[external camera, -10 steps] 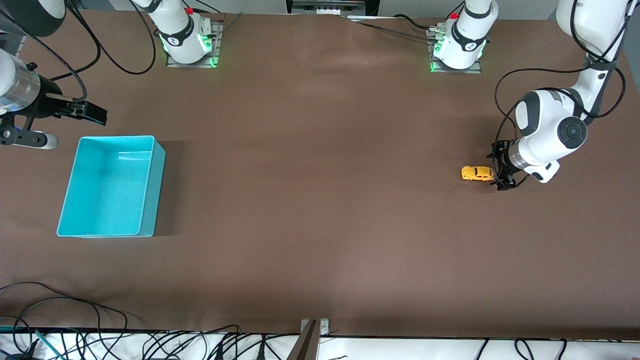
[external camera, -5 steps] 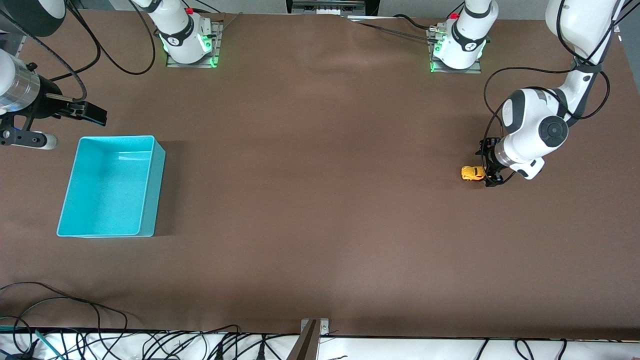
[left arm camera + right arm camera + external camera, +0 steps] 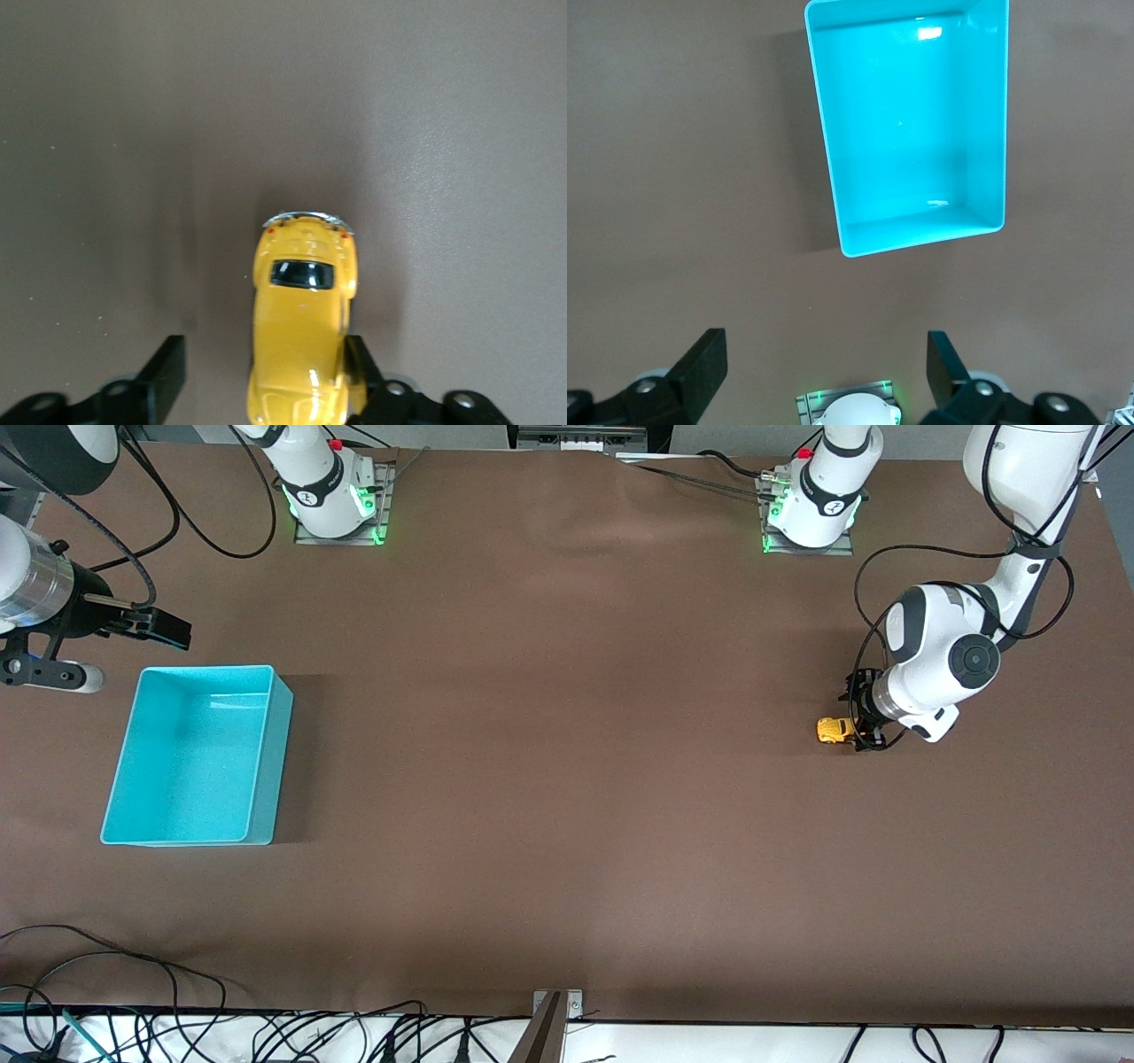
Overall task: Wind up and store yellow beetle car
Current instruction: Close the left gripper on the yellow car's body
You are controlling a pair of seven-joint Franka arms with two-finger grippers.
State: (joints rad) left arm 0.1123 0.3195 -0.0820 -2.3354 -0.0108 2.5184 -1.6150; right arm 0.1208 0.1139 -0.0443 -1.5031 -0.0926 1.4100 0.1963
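A big brown table (image 3: 567, 779) fills the room's middle, with black cables (image 3: 266, 1036) along its edge nearest the front camera. The yellow beetle car (image 3: 834, 730) sits on the table at the left arm's end. The left gripper (image 3: 858, 726) is down around it, fingers (image 3: 168, 372) spread, the car between them (one finger touches its side). The right gripper (image 3: 164, 627) waits up in the air beside the turquoise bin (image 3: 197, 755), fingers (image 3: 704, 359) spread with nothing between them.

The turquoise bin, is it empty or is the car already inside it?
Empty. The turquoise bin shows only its bare floor; the yellow beetle car stands on the table, between the open left gripper's fingers.
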